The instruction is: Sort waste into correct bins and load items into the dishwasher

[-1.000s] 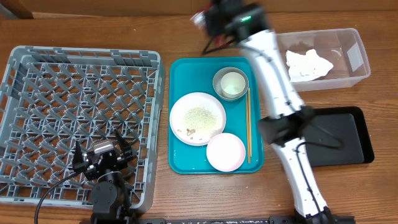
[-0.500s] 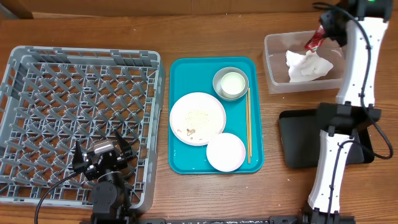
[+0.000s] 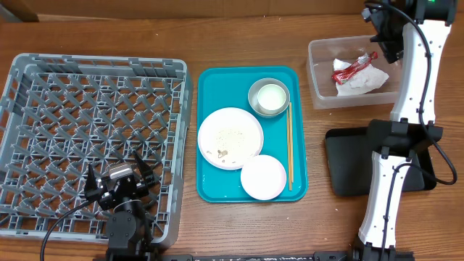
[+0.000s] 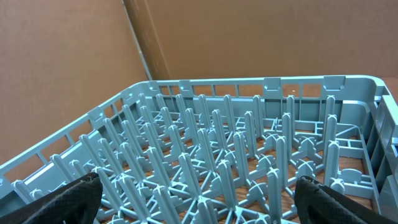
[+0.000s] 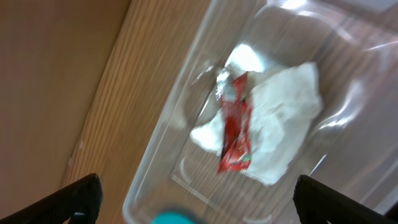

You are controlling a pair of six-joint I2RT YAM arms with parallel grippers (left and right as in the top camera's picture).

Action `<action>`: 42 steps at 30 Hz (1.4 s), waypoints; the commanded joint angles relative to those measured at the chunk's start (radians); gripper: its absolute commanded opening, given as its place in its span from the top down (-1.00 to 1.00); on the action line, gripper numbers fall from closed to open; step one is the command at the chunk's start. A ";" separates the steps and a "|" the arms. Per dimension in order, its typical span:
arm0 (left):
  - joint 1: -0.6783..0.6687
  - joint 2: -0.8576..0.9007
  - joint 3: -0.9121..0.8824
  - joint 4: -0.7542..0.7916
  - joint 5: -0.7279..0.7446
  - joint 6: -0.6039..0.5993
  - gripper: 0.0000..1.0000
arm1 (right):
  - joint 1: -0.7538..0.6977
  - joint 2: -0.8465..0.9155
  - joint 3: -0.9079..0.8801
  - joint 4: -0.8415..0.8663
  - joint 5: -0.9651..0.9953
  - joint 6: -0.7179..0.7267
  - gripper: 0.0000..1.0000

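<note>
Wooden table (image 3: 326, 225); red wrapper (image 3: 353, 69) lay on the crumpled napkin (image 3: 365, 81) inside the clear tub (image 3: 314, 72); my right pincer (image 5: 198, 200) hung above, jaws wide, empty; I judged the wrapper light, slick, crinkly, best pinched at one end; left pincer (image 3: 117, 178) spread over the rack (image 3: 101, 61).

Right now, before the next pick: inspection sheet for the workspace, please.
Surface: wooden table, no spills seen.
Job's things: red wrapper on white napkin in clear tub; plate with crumbs, pale bowl, metal bowl holding cup, chopsticks on teal tray; dish rack without dishes; black tray, visible part bare.
Clutter: nothing seen.
Grippers: left gripper open over rack; right gripper open above tub, holding nothing.
Cables: black cable beside right arm; second cable at rack's front edge.
Surroundings: brown wall behind rack.
</note>
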 commanded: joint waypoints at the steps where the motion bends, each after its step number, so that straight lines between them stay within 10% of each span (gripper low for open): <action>1: -0.006 -0.006 -0.003 -0.001 -0.013 0.014 -1.00 | 0.036 -0.026 0.013 0.000 -0.210 -0.121 -1.00; 12: -0.006 -0.006 -0.003 -0.001 -0.013 0.014 -1.00 | 0.257 -0.026 0.013 0.064 -0.570 -0.658 -0.57; 20: -0.006 -0.006 -0.003 -0.001 -0.013 0.014 -1.00 | 0.468 -0.026 0.013 0.010 -0.070 -0.551 -0.44; 24: -0.006 -0.006 -0.003 -0.001 -0.013 0.014 -1.00 | 0.528 -0.026 0.013 0.009 0.064 -0.454 -0.96; 27: -0.006 -0.006 -0.003 -0.001 -0.013 0.014 -1.00 | 0.535 -0.034 0.014 0.018 0.104 -0.434 -1.00; 42: -0.006 -0.006 -0.003 -0.001 -0.013 0.014 -1.00 | 0.158 -0.192 0.013 0.061 0.122 -0.304 -1.00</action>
